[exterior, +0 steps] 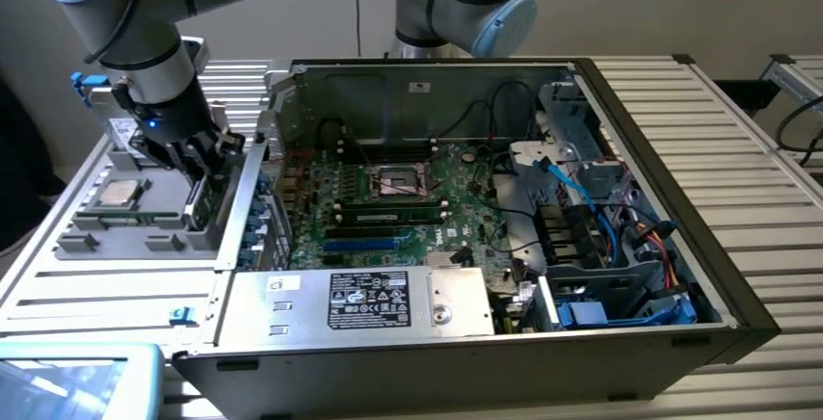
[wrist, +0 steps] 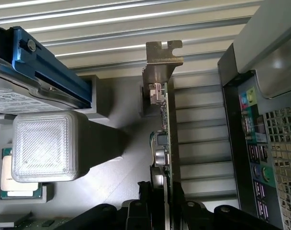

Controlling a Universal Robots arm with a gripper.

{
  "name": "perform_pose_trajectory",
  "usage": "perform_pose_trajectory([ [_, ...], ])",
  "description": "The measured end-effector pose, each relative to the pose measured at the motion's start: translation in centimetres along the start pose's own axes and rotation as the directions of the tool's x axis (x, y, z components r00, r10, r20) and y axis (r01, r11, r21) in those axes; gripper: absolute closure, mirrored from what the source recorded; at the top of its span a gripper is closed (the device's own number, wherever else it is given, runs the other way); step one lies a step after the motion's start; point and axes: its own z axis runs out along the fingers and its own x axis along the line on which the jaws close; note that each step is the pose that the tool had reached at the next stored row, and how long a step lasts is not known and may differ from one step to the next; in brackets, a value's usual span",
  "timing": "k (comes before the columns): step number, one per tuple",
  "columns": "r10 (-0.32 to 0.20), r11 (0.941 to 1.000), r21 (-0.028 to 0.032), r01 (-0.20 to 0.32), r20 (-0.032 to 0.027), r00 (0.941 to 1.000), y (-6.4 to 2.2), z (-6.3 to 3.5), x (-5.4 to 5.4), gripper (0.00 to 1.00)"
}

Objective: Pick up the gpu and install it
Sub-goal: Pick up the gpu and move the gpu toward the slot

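Gpu (wrist: 166,124): on edge in grey holder (exterior: 116,229), the exterior view's left, top edge offered for gripping. Hand (wrist: 163,203): narrow, pinching the card's two faces.

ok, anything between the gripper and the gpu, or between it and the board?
Nothing between them: the gripper is closed on the gpu, which stands upright in the gray holder. Between the holder and the motherboard stands the case wall; the case itself is open on top.
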Motion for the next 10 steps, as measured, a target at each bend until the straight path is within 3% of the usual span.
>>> perform_pose_trajectory([
  [4,0.0,1.0,-0.0065,0.0,-0.0044,1.0,0.01,-0.07,0.0,0.71],
  [10,0.0,1.0,-0.0073,0.0,-0.0044,1.0,0.33,-2.66,0.2,0.71],
])
